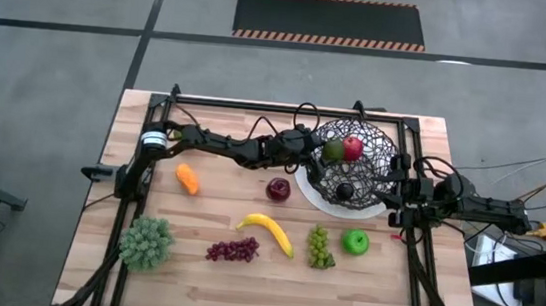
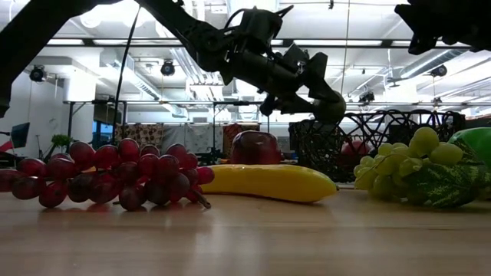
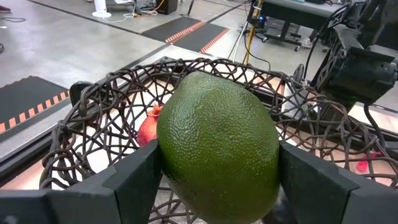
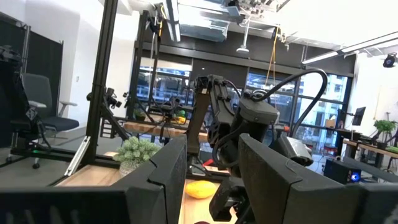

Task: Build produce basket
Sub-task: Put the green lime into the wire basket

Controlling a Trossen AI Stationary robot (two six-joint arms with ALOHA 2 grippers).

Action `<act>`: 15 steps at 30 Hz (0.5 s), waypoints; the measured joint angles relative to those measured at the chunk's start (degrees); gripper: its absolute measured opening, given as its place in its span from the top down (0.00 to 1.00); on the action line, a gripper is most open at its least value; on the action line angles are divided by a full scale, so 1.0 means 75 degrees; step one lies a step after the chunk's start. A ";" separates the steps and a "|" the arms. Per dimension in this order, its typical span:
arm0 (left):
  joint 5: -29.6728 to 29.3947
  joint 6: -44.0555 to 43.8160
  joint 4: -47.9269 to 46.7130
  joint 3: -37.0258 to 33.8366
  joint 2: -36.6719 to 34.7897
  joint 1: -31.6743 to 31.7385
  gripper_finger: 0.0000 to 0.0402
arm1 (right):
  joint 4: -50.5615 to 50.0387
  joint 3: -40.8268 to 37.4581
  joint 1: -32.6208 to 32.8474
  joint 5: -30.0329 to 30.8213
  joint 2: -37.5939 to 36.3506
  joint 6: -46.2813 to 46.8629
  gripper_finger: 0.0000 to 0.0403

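Note:
My left gripper (image 1: pixel 330 151) reaches from the table's left and is shut on a green avocado (image 3: pixel 217 146) above the left rim of the black wire basket (image 1: pixel 374 173). In the basket lie a red pomegranate (image 1: pixel 352 147) and a dark plum (image 1: pixel 345 191). On the table rest a carrot (image 1: pixel 187 178), a dark red apple (image 1: pixel 278 189), a banana (image 1: pixel 267 231), purple grapes (image 1: pixel 232 251), green grapes (image 1: pixel 319 246) and a green apple (image 1: pixel 355 242). My right gripper (image 1: pixel 397 192) waits slightly open and raised beside the basket's right side. My left gripper pinches the avocado between its two fingers (image 3: pixel 134 180), one on each flank (image 3: pixel 171 155) of the fruit. The fingers come about level from the table's left. The avocado is lifted clear and hangs over the basket's rim (image 2: pixel 330 107).
A frilly pale-green leafy bunch (image 1: pixel 147 242) sits near the table's near-left corner. A black frame (image 1: pixel 257 106) runs along the table's far and side edges. Cables trail off the right edge (image 1: pixel 511 186). Bare wood shows along the near edge.

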 joint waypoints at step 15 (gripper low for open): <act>-0.0012 -0.0027 0.0000 0.0000 0.0000 -0.0003 0.15 | -0.0009 0.0000 0.0000 0.0000 0.0001 0.0000 0.67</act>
